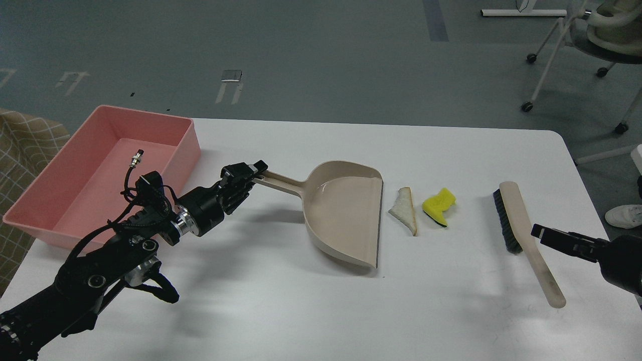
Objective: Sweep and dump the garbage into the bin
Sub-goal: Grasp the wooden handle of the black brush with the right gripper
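Left gripper (257, 170) pinches the dustpan (346, 210) handle; right gripper (539, 231), grip unclear, sits beside the brush (521, 235).

Black jointed arms with silver rings, looped black cables, black claws.

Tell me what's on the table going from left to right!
Pink bin → left gripper → dustpan → bread slice → yellow sponge → brush → right gripper.
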